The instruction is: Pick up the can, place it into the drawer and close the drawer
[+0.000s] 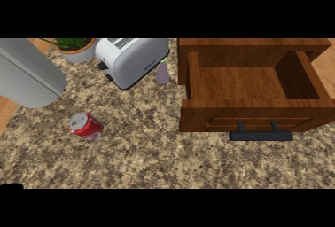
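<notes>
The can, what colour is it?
The can is red with a silvery top, seen best in the head view, standing on the speckled counter.

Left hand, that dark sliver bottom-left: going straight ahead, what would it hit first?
The left hand barely shows, heading unclear. Straight up the view: bare counter, then probably the grey cylinder; the can lies further right.

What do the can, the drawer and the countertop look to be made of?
The can: probably painted metal, given its glossy red side and silvery top. The drawer: wood with a smooth brown finish and visible grain; its dark handle looks matte, material unclear. The countertop: speckled tan and brown, likely granite or similar stone.
</notes>
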Available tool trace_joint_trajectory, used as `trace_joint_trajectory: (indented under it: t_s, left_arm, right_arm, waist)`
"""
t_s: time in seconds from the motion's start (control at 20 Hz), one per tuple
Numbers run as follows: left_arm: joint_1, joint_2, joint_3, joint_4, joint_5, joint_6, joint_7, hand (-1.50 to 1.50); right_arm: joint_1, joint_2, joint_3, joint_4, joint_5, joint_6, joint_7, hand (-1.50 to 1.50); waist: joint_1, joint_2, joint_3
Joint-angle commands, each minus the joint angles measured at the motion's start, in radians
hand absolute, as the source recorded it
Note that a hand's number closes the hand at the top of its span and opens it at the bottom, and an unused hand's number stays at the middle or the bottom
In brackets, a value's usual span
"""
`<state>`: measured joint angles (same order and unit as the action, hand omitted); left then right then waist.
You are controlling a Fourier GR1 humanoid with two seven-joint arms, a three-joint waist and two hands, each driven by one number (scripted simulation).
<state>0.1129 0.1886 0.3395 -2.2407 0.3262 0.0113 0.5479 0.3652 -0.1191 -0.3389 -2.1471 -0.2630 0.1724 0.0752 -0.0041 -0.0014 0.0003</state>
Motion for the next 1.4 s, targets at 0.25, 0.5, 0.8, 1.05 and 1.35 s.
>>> trace_joint_trajectory:
  t_s: [0.25,0.5,0.8,1.05,1.35]
  left_arm:
    - [-0.065,-0.085,-0.065,0.125,-0.014,0.039,-0.019,-1.5]
    - [-0.136,-0.032,0.01,0.236,0.053,0.012,-0.038,-1.5]
    - [-0.192,-0.082,-0.075,0.331,-0.052,0.075,-0.082,-1.5]
    - [-0.192,-0.098,-0.089,0.448,-0.098,0.062,-0.179,-1.5]
    - [-0.207,-0.099,-0.079,0.671,-0.142,0.019,-0.379,-1.5]
  right_arm:
    - [0.026,-0.018,-0.11,0.035,-0.068,0.101,-0.039,-1.5]
    - [0.072,0.009,-0.149,0.026,-0.105,0.17,-0.047,-1.5]
    - [0.024,-0.007,-0.198,0.05,-0.113,0.19,-0.011,-1.5]
    - [0.064,0.044,-0.209,-0.03,-0.123,0.211,0.017,-1.5]
    - [0.075,0.041,-0.253,-0.016,-0.146,0.263,0.017,-1.5]
  waist:
    - [-0.004,0.001,0.0]
    - [-0.003,0.001,0.0]
    - [-0.001,0.001,0.0]
    - [-0.002,0.001,0.0]
    - [-0.005,0.002,-0.001]
